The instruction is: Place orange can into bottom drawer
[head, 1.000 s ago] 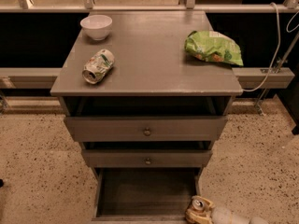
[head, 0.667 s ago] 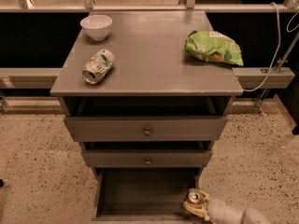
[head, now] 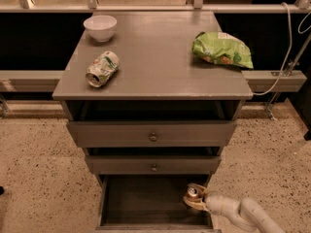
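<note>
The orange can (head: 192,193), orange-brown with a silver top and pull tab, is upright in the grip of my gripper (head: 196,200). It is at the right side of the open bottom drawer (head: 146,203), just inside the drawer's right wall, over its dark interior. My pale arm (head: 243,212) comes in from the lower right. The drawer is pulled out at the foot of the grey cabinet, and the rest of its interior shows nothing in it.
On the cabinet top (head: 155,57) lie a crushed white-green can (head: 102,69), a white bowl (head: 100,27) and a green chip bag (head: 221,49). Two shallower drawers with round knobs (head: 153,137) sit slightly open above. Speckled floor surrounds the cabinet; a cable (head: 286,57) hangs at right.
My gripper has carried the orange can back and leftwards, from beside the drawer's front right corner to over the drawer's right side.
</note>
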You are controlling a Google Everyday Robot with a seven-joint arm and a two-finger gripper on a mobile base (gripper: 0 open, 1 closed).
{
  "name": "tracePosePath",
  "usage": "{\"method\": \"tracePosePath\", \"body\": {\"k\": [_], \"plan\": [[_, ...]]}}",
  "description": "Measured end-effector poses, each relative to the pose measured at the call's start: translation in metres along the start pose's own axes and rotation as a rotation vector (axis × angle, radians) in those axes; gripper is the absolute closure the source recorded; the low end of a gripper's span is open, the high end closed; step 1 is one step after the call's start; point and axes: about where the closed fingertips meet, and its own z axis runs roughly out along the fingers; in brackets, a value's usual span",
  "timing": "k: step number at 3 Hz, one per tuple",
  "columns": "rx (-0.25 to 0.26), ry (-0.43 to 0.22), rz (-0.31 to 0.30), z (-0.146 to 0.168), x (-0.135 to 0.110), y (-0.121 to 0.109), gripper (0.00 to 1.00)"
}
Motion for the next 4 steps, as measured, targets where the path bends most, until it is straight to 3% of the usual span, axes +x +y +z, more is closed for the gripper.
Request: {"method": "tracePosePath", "body": {"k": [1,2,3,4], "plan": [[-0.032,0.023,0.046,0.0173,0.0349,-0.0092,0.62],[-0.026,0.029,0.043,0.0196,0.0406,-0.0176,0.38],[-0.031,0.027,0.045,0.0228,0.0408,-0.0164,0.07],[-0.033,0.026,0.045,0.0242,0.0408,-0.0157,0.0]]}}
